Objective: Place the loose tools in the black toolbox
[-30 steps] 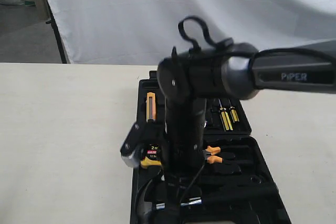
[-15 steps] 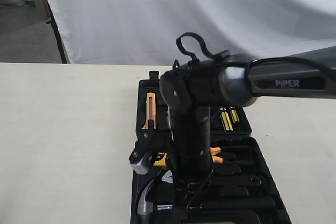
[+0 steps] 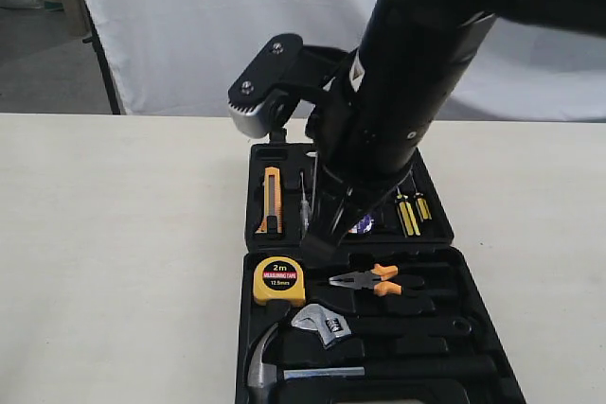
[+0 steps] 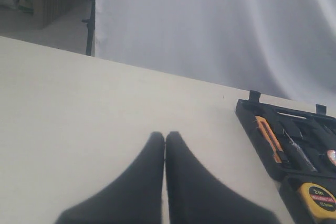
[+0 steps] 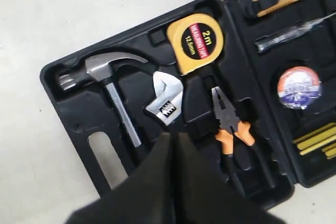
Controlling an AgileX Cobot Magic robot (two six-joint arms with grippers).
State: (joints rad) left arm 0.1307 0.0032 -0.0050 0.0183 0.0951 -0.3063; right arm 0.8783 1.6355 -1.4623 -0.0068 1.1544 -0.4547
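Note:
The black toolbox [image 3: 488, 352] lies open on the table, its handle slot [image 5: 106, 159] at the front half's edge. In that half the claw hammer [image 5: 107, 80] and the silver adjustable wrench [image 5: 166, 99] rest in recesses, beside the yellow tape measure [image 5: 195, 37] and orange-handled pliers [image 5: 229, 123]. The small tape roll [image 5: 298, 86] sits in the lid half. My right gripper [image 5: 174, 138] is shut and empty, hovering above the wrench's handle end; the exterior view shows this gripper [image 3: 320, 241] raised over the hinge line. My left gripper [image 4: 165, 136] is shut over bare table, left of the toolbox [image 4: 294, 153].
A utility knife [image 3: 271, 198], a thin tester [image 3: 304, 205] and yellow screwdrivers [image 3: 410, 212] lie in the lid half. A white backdrop hangs behind the table. The beige tabletop [image 3: 114, 253] spreads to both sides of the case.
My right arm has lifted up and back from low over the toolbox's front half. The tape measure, pliers, wrench and hammer that it covered are now in plain view.

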